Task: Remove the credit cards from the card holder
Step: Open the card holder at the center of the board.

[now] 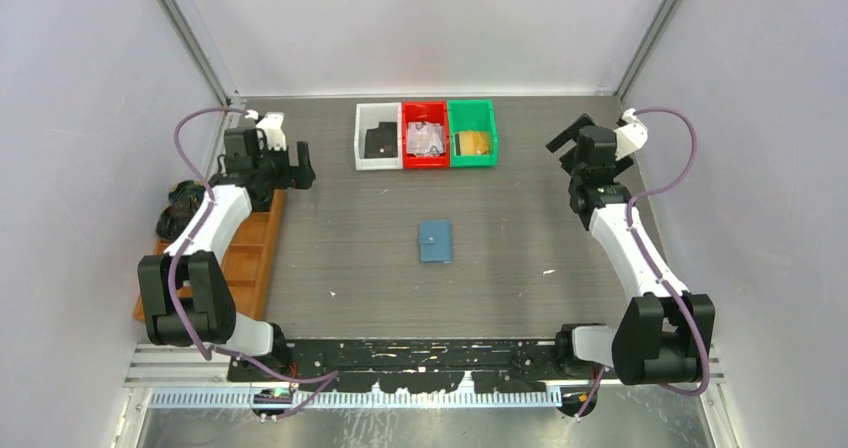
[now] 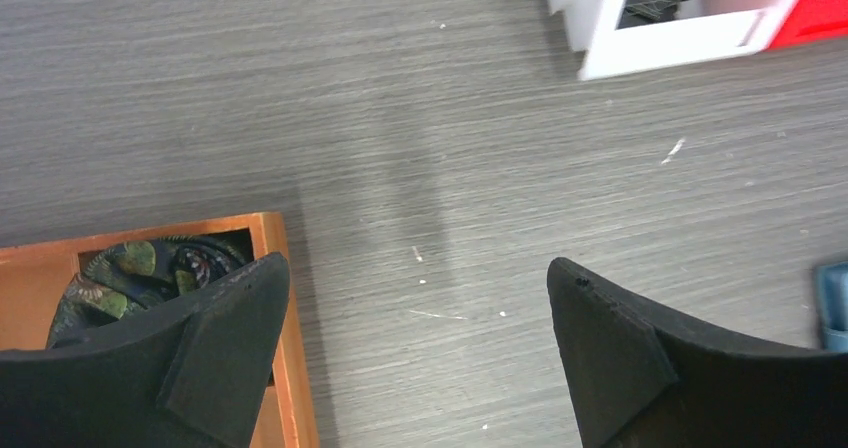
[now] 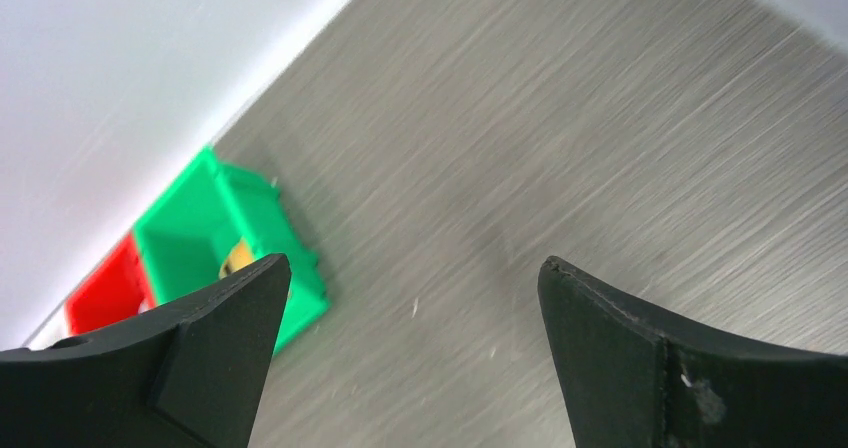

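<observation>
The white-shelled, black-jointed left arm and matching right arm each carry a looping mauve cable (black wedge-shaped fingers on the left gripper and right gripper).

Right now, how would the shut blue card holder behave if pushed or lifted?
The card holder lies flat and thin, so it would probably slide, not tip or roll. Its low edge looks hard to pinch. Folded, it may flop open when lifted.
</observation>
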